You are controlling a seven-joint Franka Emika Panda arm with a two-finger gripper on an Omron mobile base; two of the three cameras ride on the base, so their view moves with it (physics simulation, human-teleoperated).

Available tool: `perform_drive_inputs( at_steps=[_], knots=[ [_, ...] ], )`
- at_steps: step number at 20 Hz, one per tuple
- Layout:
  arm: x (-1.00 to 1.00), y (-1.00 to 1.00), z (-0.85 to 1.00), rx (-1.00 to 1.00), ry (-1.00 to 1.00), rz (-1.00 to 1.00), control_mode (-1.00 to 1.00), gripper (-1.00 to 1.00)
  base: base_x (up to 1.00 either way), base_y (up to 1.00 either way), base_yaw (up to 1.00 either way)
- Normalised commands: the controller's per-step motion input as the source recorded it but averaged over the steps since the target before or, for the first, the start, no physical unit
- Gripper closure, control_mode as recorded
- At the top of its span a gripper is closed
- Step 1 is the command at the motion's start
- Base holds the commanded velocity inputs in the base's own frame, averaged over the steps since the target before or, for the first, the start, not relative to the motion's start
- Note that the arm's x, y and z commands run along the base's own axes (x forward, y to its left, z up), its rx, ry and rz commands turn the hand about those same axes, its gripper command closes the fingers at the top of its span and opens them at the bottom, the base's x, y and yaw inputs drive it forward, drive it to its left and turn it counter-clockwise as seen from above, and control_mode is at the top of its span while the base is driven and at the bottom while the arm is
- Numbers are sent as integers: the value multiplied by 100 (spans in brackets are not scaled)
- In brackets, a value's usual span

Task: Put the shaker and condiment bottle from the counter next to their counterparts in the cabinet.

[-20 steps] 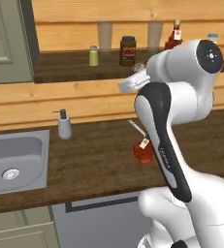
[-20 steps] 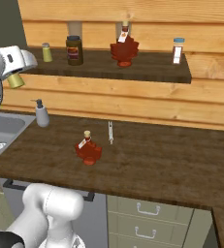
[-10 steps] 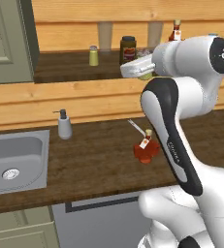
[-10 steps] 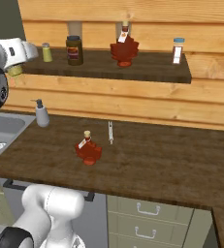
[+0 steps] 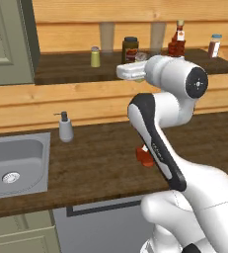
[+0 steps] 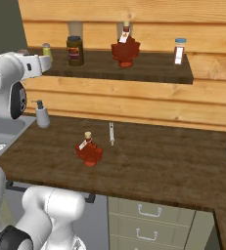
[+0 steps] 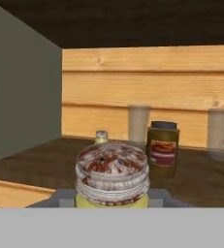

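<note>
— In the hand view, what've you got?
— I see the shaker (image 7: 112, 180) right up front: yellow-green body, pale cap speckled reddish on top. It sits between the fingers, so the gripper (image 5: 141, 65) is clamped on it, at the cabinet's (image 5: 61, 74) front edge.
— What's in the cabinet?
— On its dark floor: twin shaker (image 5: 95, 56) at left, dark brown jar (image 5: 130, 49) beside it, twin red bottle (image 6: 125, 49) w/ tan cap further along, reddish-brown shaker (image 6: 179, 51) at the far end.
— And the other item?
— The condiment bottle (image 6: 89, 149) – red, ridged, white label – stands on the counter (image 6: 173, 166), near a small utensil (image 6: 111, 133). Soap pump (image 5: 65, 127) sits by the sink (image 5: 17, 163).
</note>
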Motion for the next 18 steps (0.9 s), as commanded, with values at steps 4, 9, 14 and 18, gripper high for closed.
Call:
perform_drive_inputs(
  at_steps=[4,9,14,18],
  knots=[
    [49,15,58,0,10,-18,-100,100,0,0,0],
    [12,3,5,-1,4,-2,-100,100,0,0,0],
    [43,0,-15,0,-1,0,-100,100,0,0,0],
    [63,0,-12,0,-4,0,-100,100,0,0,0]
  ],
)
